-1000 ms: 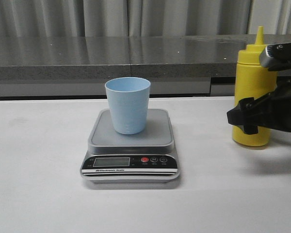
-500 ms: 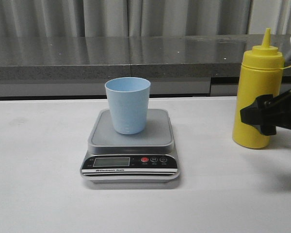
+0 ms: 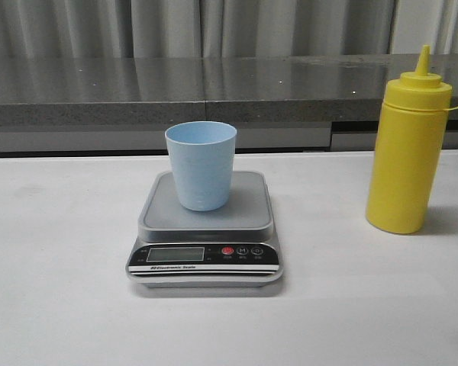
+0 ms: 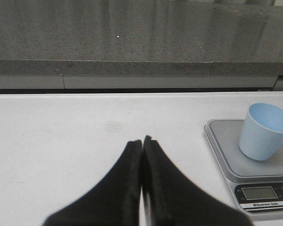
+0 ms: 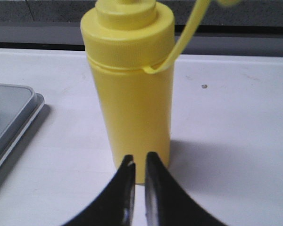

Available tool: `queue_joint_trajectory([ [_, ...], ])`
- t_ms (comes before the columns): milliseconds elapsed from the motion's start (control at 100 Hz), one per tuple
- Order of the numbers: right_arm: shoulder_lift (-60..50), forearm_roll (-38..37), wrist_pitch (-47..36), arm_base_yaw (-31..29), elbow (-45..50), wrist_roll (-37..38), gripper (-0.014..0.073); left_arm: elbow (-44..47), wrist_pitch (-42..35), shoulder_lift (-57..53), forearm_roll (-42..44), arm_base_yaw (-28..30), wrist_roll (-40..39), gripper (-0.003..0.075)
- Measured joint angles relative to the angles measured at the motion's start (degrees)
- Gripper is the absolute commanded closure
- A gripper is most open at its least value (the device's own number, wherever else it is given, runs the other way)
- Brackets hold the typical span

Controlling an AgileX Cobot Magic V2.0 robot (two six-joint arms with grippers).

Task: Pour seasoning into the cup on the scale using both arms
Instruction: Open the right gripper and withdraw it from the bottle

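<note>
My right pincer (image 5: 137, 165), nearly closed and empty, faces the upright seasoning bottle (image 5: 132, 94) just ahead; my left pincer (image 4: 142, 143) is closed, cup (image 4: 265, 131) on scale (image 4: 226, 155) well off.

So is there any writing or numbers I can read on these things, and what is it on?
"Electronic Scale": white strip on the scale's black front panel, under the display; small, only just legible.
LCD display: blank, no digits showing.
Marks on the red button and the two buttons beside it: too small to read.
Seasoning bottle and cup: no label or print visible.
</note>
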Motion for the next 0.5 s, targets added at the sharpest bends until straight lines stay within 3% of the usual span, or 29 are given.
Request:
queue_joint_trajectory([
  [500, -25.0, 5.4, 3.5, 0.0, 9.1, 0.1, 0.0662, 0.0, 0.0, 0.0, 0.0, 0.0, 0.0, 0.0741],
])
